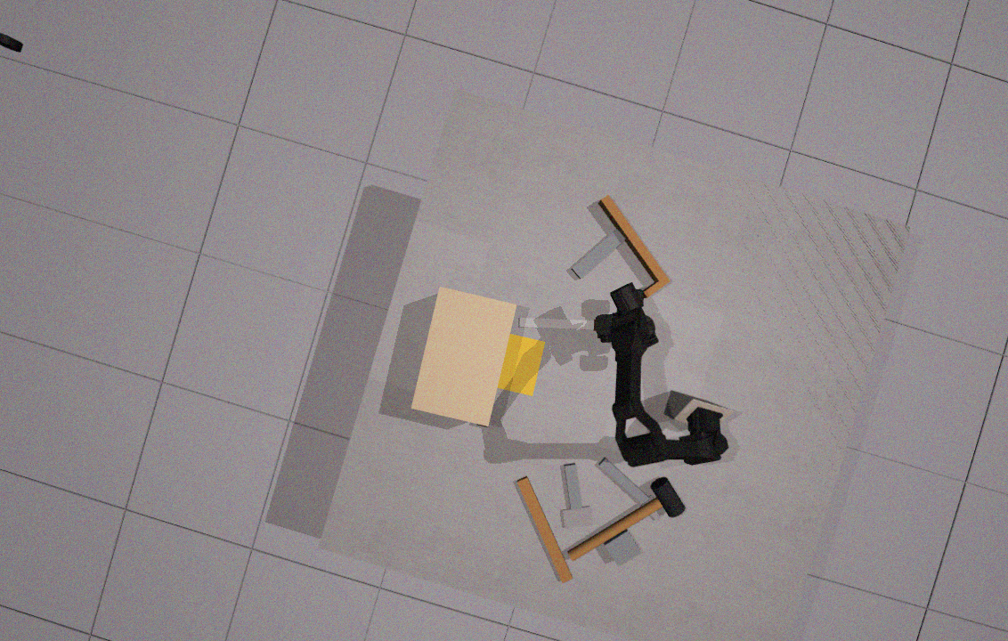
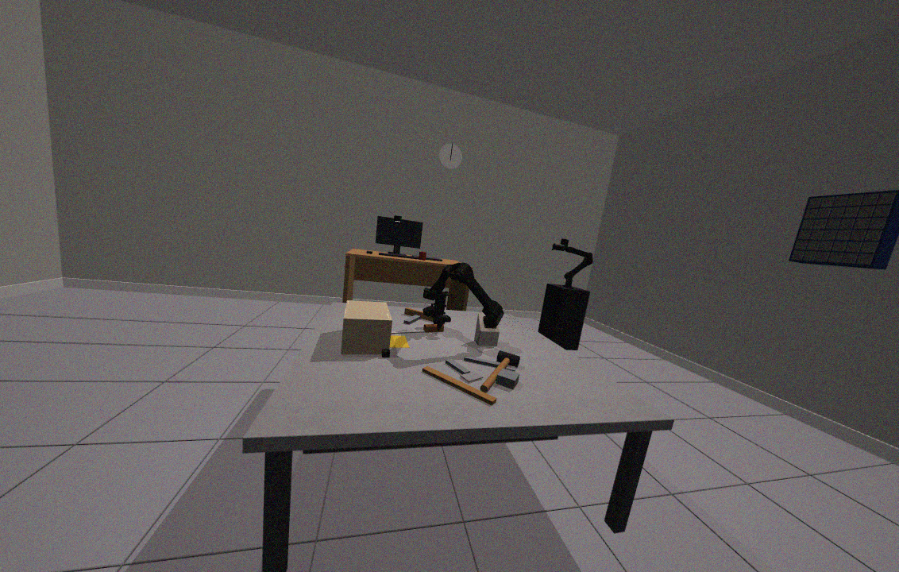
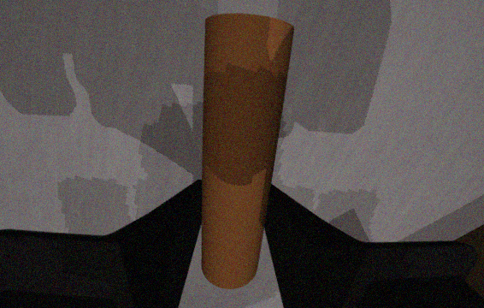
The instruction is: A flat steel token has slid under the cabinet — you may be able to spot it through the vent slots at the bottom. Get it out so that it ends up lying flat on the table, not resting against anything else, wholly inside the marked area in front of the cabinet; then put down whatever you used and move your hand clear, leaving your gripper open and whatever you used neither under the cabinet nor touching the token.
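Observation:
My gripper (image 2: pixel 435 324) (image 3: pixel 233 188) is shut on the round orange handle (image 2: pixel 430 328) (image 3: pixel 238 128) of a tool, low over the table. The tool's thin flat grey blade (image 1: pixel 556 322) (image 3: pixel 247 6) reaches toward the cabinet (image 1: pixel 464 354) (image 2: pixel 367 330). The blade's tip is close to the cabinet's front side, near its far corner; whether they touch is not clear. The yellow marked area (image 1: pixel 525 368) (image 2: pixel 399 342) lies in front of the cabinet, beside the blade, partly hidden by the cabinet top in the overhead view. The steel token cannot be made out in any view.
An orange angled bar (image 1: pixel 635 239) with a grey strip (image 1: pixel 595 255) lies near my hand. On the other side lie a black-headed mallet (image 1: pixel 668 496) (image 2: pixel 507 358), an orange bar (image 1: pixel 543 530) (image 2: pixel 458 385) and several grey pieces. A small black object (image 2: pixel 385 353) is at the cabinet's near corner.

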`<state>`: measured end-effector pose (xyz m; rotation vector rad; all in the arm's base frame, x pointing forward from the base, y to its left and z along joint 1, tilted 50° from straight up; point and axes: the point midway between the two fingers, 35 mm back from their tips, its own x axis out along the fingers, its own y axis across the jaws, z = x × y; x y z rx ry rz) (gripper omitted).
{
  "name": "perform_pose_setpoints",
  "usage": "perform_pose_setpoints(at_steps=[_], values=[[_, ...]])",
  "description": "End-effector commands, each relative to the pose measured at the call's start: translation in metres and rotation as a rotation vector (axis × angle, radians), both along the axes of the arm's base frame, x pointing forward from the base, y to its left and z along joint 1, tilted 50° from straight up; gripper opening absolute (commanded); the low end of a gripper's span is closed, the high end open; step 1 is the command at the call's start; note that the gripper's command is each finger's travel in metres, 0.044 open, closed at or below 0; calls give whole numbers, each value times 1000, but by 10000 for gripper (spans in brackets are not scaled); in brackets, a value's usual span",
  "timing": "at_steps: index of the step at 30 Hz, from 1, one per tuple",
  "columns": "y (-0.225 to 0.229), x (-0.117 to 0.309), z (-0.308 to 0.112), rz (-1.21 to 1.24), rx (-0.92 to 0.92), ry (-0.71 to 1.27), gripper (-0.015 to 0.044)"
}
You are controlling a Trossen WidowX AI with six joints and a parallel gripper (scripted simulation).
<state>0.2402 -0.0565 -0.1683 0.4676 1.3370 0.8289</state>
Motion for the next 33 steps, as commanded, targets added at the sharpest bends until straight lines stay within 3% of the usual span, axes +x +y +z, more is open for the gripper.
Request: perform_pose_setpoints(at_steps=[1,33], values=[[1,8,2,13,0,-18,0],[12,59,15,32,2,-42,0]])
